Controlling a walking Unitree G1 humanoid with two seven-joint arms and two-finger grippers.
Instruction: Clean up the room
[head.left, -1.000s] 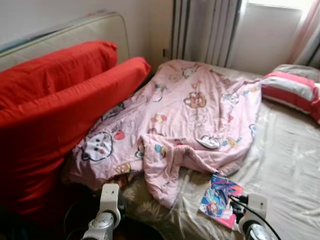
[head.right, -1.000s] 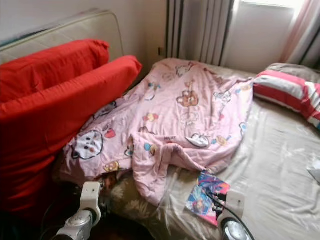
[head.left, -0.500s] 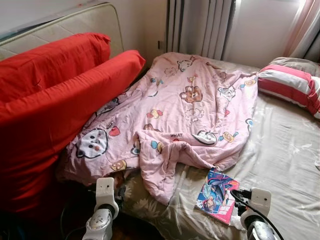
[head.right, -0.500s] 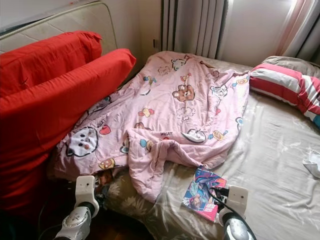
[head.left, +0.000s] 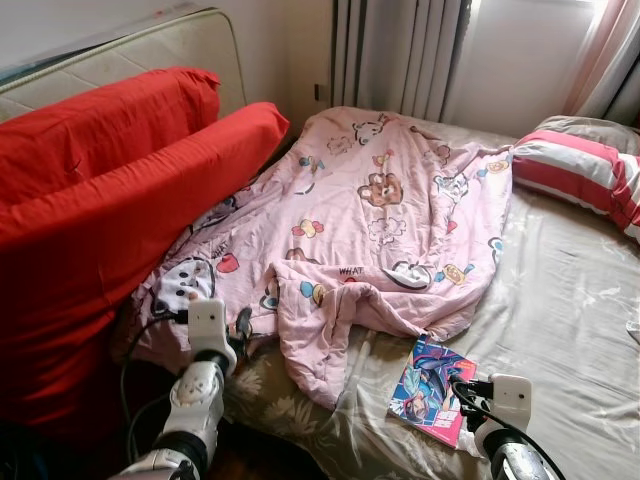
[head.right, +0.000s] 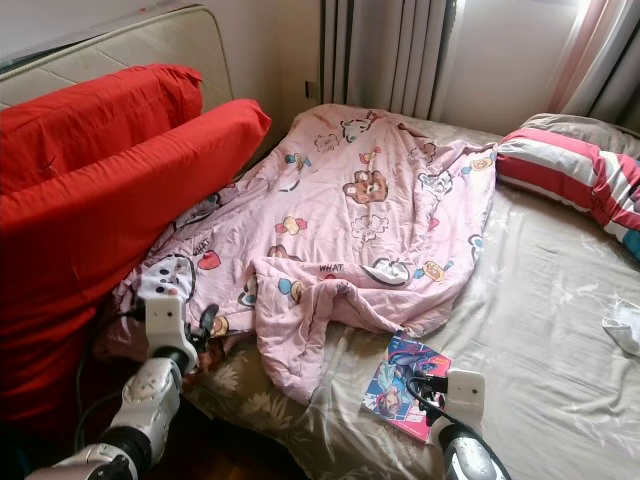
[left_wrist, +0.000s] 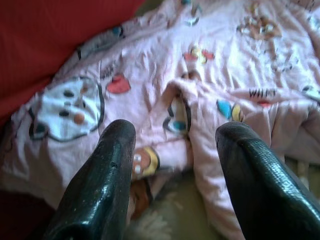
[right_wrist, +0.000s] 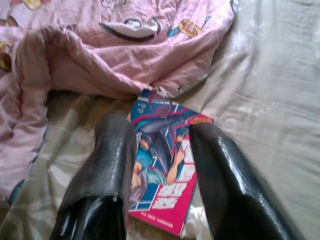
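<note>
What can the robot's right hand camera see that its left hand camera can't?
The right wrist view has the comic book lying on the beige bedsheet, framed by the open right gripper. The left wrist view has the red cushion and the white cartoon face printed on the quilt, beyond the open left gripper. Both show the pink cartoon quilt.

Striped pillow (head.left: 585, 170) cut by the frame edge; white scrap (head.right: 625, 330), perhaps tissue, likewise.
</note>
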